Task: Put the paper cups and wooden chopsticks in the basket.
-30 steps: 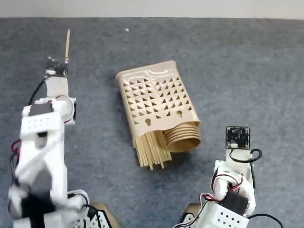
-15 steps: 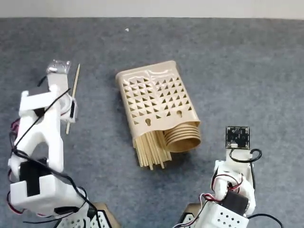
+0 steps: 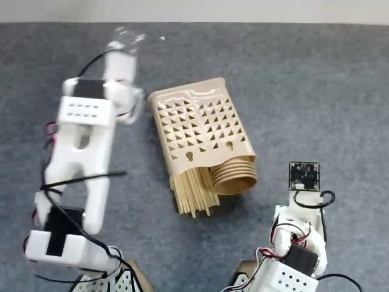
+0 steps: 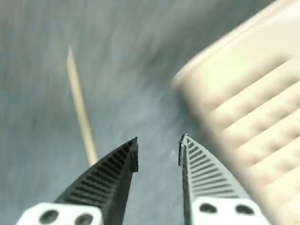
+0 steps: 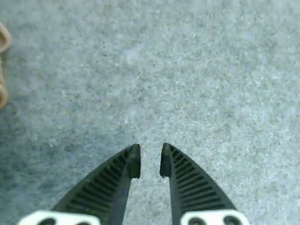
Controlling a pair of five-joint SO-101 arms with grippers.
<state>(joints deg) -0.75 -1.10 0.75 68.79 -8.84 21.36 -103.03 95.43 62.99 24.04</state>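
- The grey felt mat [image 3: 316, 79] carries everything I am working with.
- My left arm [image 3: 82, 158] stands raised over the mat. The left gripper [image 4: 158, 140] has its jaws partly open with nothing between them.
- The beige perforated plastic basket [image 3: 200, 128] lies on its side mid-mat, its closed end near that arm.
- The right gripper [image 5: 149, 150] hangs over bare mat, its jaws parted only narrowly and empty.
- The stack of tan paper cups [image 3: 236, 175] sits in the basket's mouth, rims poking out.
- The bundle of pale wooden chopsticks [image 3: 193, 194] lies beside the cups, ends protruding.
- A single wooden chopstick [image 4: 79, 103] shows just outside one left jaw, ungripped. I judge it the last piece left.
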